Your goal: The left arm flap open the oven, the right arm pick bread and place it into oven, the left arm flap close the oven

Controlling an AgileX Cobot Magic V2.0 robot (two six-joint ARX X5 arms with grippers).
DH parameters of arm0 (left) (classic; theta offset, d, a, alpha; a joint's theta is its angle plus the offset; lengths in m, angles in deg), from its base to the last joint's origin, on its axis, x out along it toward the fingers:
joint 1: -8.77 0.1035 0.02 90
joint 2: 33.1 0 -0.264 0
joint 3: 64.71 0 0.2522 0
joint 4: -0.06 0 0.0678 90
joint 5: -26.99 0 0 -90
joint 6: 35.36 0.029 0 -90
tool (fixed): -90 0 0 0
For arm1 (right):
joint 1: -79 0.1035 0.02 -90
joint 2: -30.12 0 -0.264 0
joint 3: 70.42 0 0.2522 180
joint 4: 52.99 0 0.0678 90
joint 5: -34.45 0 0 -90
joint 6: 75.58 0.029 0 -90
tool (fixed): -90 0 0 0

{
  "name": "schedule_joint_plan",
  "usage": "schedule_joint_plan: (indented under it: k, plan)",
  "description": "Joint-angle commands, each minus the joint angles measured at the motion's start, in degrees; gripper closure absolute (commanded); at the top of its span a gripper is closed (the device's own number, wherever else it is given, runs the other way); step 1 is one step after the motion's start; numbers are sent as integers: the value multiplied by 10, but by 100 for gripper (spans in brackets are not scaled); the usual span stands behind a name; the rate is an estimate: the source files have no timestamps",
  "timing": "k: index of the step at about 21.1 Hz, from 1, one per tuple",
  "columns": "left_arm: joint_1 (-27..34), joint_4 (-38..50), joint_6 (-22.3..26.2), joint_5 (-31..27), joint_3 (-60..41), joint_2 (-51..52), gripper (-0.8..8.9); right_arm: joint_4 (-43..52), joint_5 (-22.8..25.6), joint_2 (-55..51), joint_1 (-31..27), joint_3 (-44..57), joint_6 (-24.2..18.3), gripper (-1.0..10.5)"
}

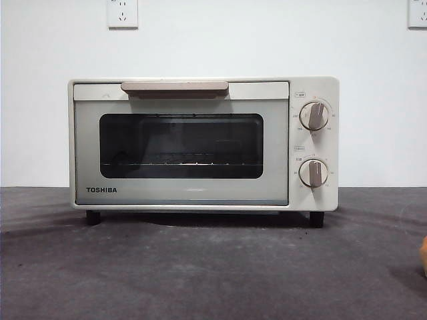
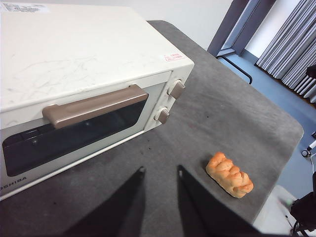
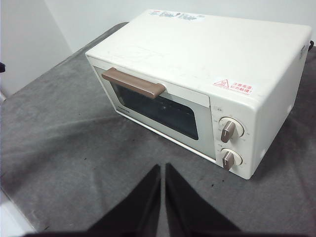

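The cream-white oven (image 1: 200, 143) stands in the middle of the table with its door shut and its beige handle (image 1: 175, 88) at the top. The golden bread (image 2: 229, 174) lies on the grey cloth beside the oven's knob end; in the front view only a sliver of the bread (image 1: 423, 257) shows at the right edge. My left gripper (image 2: 161, 170) hangs open above the cloth in front of the oven (image 2: 74, 64), holding nothing, with the bread off to one side. My right gripper (image 3: 162, 167) is shut and empty, hovering well back from the oven (image 3: 207, 64). Neither arm appears in the front view.
Dark grey cloth (image 1: 213, 273) covers the table in front of the oven. A white wall with sockets (image 1: 123, 13) stands behind it. The table's rounded edge (image 2: 291, 133) lies beyond the bread, with floor and curtains past it.
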Motion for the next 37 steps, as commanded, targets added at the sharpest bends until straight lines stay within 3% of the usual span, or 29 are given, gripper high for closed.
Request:
schedule_joint_plan:
  k: [1, 2, 4, 6, 8, 15, 20, 28, 32, 34, 37]
  plan:
    - [-5, 8, 14, 2, 11, -3, 477, 4, 0, 3, 2, -9, 0, 854]
    - [-7, 8, 14, 2, 11, -3, 381, 5, 0, 3, 2, -9, 3, 783]
    - [-9, 9, 14, 2, 11, -3, 285, 5, 2, 3, 2, -9, 12, 616]
    - [-10, 8, 14, 2, 11, -3, 282, 5, 5, 3, 2, -9, 21, 474]
    - [-12, 9, 14, 2, 11, -3, 282, 6, 5, 3, 2, -9, 28, 403]
    - [-13, 9, 14, 0, 11, -3, 312, -4, 4, 8, 2, -9, 68, 443]
    - [-13, 9, 14, 0, 11, -3, 387, -96, 6, 72, 2, -2, 75, 517]
    - [-13, 8, 14, 0, 11, -3, 386, -207, 109, 235, 10, 4, 100, 514]
    - [-13, 8, 14, -4, 11, -3, 386, -193, 138, 298, 30, 21, 101, 514]
    - [-13, 8, 14, -4, 11, -3, 386, -143, 139, 316, 45, 62, 117, 514]
    - [-13, 8, 14, -4, 11, -3, 387, -70, 177, 325, 49, 140, 139, 514]
